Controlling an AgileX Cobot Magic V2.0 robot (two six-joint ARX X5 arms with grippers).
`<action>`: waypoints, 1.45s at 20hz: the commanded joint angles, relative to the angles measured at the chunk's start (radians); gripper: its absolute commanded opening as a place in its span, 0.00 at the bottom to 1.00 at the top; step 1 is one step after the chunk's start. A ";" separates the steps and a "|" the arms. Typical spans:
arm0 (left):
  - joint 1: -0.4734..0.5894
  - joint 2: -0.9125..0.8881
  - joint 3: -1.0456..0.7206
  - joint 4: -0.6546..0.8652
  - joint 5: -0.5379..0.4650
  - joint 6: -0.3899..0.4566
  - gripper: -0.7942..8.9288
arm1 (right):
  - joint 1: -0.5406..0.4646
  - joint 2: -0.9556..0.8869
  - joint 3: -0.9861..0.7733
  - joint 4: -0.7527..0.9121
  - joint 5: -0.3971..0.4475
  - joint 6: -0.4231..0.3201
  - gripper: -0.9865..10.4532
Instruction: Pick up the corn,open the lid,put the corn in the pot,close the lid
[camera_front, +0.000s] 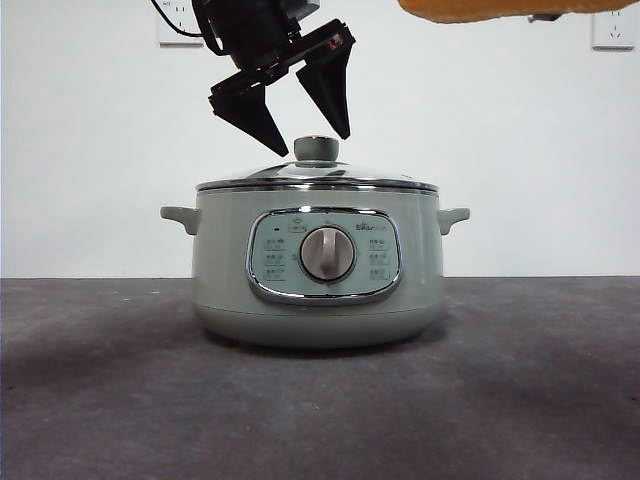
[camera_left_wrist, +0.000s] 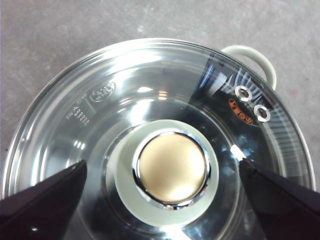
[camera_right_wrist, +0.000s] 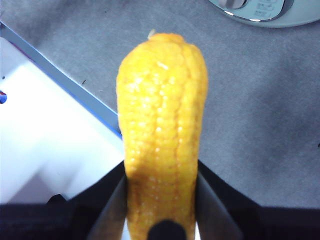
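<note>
With the right gripper (camera_right_wrist: 160, 200) clamping the corn (camera_right_wrist: 162, 125), the left gripper (camera_front: 300, 125), jaws wide, should drop squarely around the knob (camera_left_wrist: 170, 170) before squeezing the lid (camera_left_wrist: 100, 115).

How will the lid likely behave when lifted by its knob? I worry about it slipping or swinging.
The lid looks like rigid glass, so probably stiff but breakable if dropped. Its knob is round and smooth, so it might slip or tilt in the open left pincer. The chrome rim suggests some weight.
</note>
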 joint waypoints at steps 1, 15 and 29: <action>-0.007 0.018 0.000 0.009 -0.010 0.030 0.69 | 0.002 0.000 0.002 0.003 0.002 0.010 0.08; -0.007 0.056 -0.001 0.024 -0.002 0.088 0.36 | 0.002 0.000 0.002 0.002 0.002 0.010 0.08; -0.005 -0.005 0.000 0.064 -0.002 0.086 0.07 | 0.001 0.000 0.002 0.019 0.056 0.001 0.08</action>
